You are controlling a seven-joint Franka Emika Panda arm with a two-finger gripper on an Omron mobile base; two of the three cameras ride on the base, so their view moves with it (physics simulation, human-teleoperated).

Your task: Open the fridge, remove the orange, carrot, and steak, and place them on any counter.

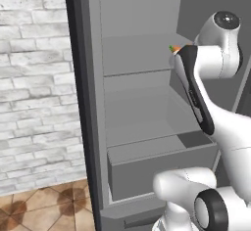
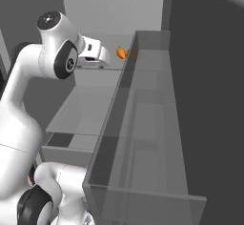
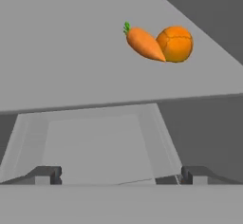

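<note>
The white arm's two-finger gripper (image 3: 121, 174) is spread wide, holding nothing. On the light grey fridge shelf (image 3: 61, 61) ahead, the tapered orange carrot (image 3: 144, 44) lies flat, green tip far-left, point touching the round orange (image 3: 176, 43).

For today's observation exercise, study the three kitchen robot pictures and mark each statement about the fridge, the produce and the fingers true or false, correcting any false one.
1. The tall dark grey fridge stands open. True.
2. The tapered orange carrot with a green tip lies in the drawer. False: it lies on a light grey shelf.
3. The small round bright orange fruit touches the carrot. True.
4. The fingers are shut on the carrot. False: the gripper is open and short of it.
5. A steak lies between carrot and orange. False: nothing lies between them.
</note>
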